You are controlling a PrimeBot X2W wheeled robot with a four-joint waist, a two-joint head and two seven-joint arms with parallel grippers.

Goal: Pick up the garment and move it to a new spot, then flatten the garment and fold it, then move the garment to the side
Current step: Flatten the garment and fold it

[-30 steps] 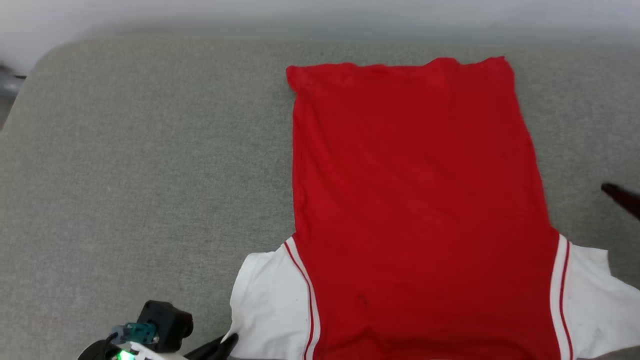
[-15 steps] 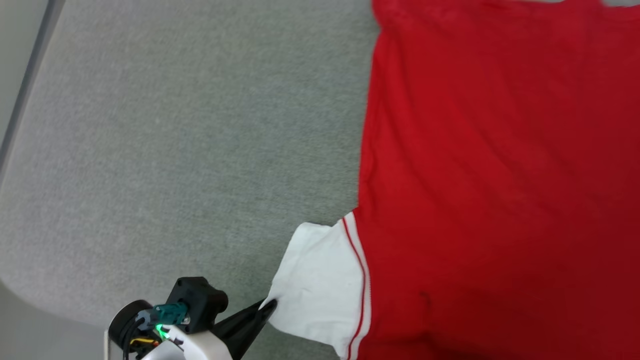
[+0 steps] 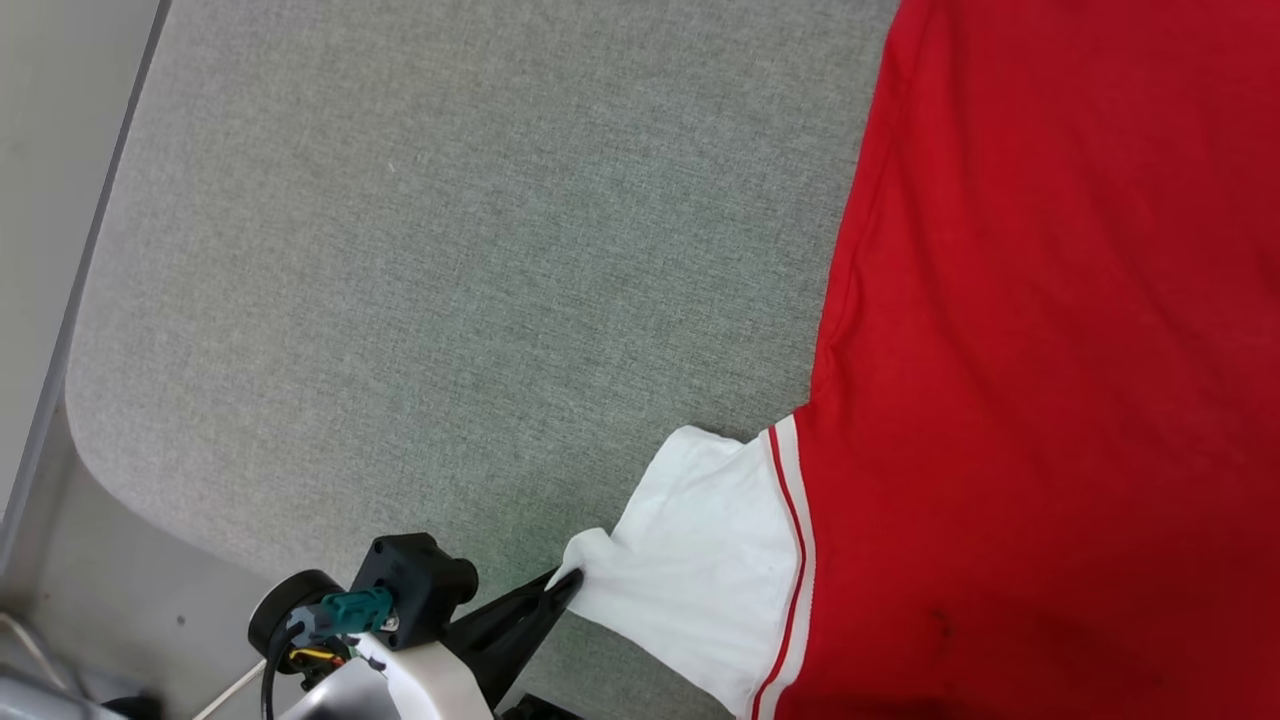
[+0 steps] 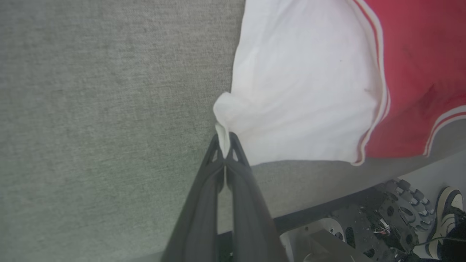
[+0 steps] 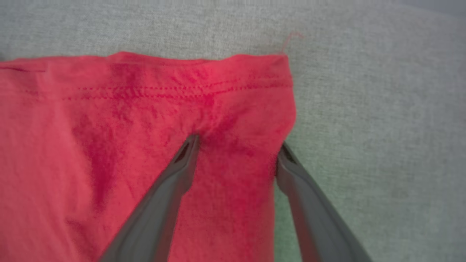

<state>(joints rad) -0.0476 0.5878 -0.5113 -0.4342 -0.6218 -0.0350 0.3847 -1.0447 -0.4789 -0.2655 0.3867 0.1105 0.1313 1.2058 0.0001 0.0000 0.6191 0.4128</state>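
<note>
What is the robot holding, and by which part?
The left end effector pinches the garment by the edge of its white sleeve; the right end effector is open, empty.

The red garment [image 3: 1050, 350] lies flat on grey fabric, its white sleeve's corner bunched and lifted.

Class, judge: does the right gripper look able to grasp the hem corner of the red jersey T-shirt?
Probably yes: the right gripper is open astride that corner of the red jersey T-shirt, with nothing lying between it and the cloth.
</note>
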